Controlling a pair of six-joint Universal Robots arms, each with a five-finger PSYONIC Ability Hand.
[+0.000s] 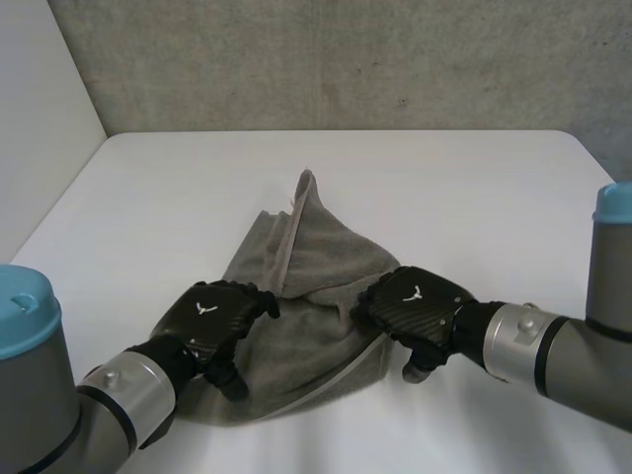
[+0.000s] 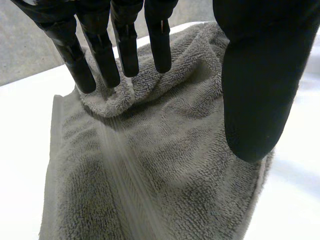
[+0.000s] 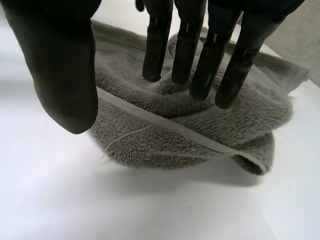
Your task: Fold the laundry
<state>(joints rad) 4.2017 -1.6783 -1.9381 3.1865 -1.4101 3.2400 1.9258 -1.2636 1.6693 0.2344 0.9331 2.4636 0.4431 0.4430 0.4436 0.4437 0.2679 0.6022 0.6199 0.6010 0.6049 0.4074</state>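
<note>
A grey terry towel [image 1: 306, 267] lies bunched in the middle of the white table [image 1: 474, 188], one corner peaked up and pointing away from me. My left hand [image 1: 209, 316] rests over the towel's near left part. In the left wrist view [image 2: 125, 45] its straight fingers touch a raised fold of the towel [image 2: 150, 165], and the thumb stands apart above the cloth. My right hand [image 1: 415, 301] sits at the towel's right edge. In its own wrist view [image 3: 65, 65] its straight fingers touch the top of the rolled-over towel [image 3: 200, 125], thumb clear of the hemmed edge.
Bare white table surrounds the towel on all sides. A grey wall [image 1: 346, 59] runs behind the far edge and a white panel [image 1: 39, 118] stands at the left. A loose thread [image 3: 122, 140] hangs from the towel's hem.
</note>
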